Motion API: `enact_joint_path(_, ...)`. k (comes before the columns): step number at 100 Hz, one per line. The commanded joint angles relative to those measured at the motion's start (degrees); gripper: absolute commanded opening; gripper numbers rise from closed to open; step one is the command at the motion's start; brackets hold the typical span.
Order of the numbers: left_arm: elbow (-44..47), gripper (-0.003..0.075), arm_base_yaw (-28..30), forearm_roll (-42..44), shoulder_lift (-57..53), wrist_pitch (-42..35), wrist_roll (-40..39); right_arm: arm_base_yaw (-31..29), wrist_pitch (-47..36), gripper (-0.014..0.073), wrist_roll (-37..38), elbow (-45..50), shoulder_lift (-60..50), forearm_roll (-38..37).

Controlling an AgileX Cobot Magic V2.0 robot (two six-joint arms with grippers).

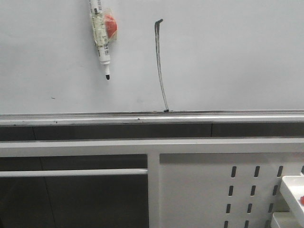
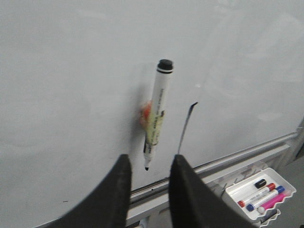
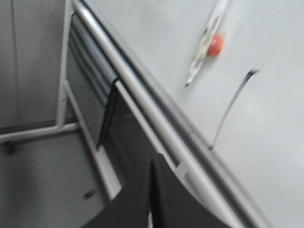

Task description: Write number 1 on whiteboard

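Note:
The whiteboard [image 1: 228, 57] fills the upper front view, with a silver rail [image 1: 152, 118] along its lower edge. The number 1 [image 1: 160, 66] is a tall thin black stroke with a small flag at its top, reaching down to the rail. It also shows in the left wrist view [image 2: 186, 126] and the right wrist view [image 3: 230, 107]. A white marker [image 1: 100, 33] hangs tip down on the board by an orange-red magnet [image 1: 110, 24]. My left gripper [image 2: 149, 164] is open and empty, just below the marker [image 2: 156, 118]. My right gripper [image 3: 151, 164] is shut and empty, low by the rail.
A white perforated metal panel [image 1: 228, 190] stands below the board at the right. A white tray [image 2: 259, 192] holds several coloured markers; its corner shows in the front view [image 1: 292, 190]. A frame crossbar [image 1: 71, 173] runs at lower left.

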Motion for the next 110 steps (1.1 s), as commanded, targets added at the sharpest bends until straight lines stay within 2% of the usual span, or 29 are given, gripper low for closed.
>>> enact_joint_path(1, 0.39, -0.0020, -0.01, 3.10, -7.17, 0.65, 0.15, -0.43, -8.44, -0.0054, -0.01, -1.58, -2.19, -2.04)
enact_joint_path(13, 2.73, -0.0020, -0.01, 3.21, -14.53, 3.40, 0.15, -0.43, -11.29, -0.0054, -0.01, -1.58, -5.94, -2.53)
enact_joint_path(31, 4.59, -0.0020, -0.01, 2.97, -20.83, 6.50, 0.15, -1.29, -11.42, -0.0054, -0.01, -1.58, -8.68, -2.73)
enact_joint_path(110, 6.07, -0.0020, -0.01, 2.89, -21.56, 7.35, 0.15, -1.29, -11.45, -0.0054, -0.01, -1.58, -8.73, -2.73)
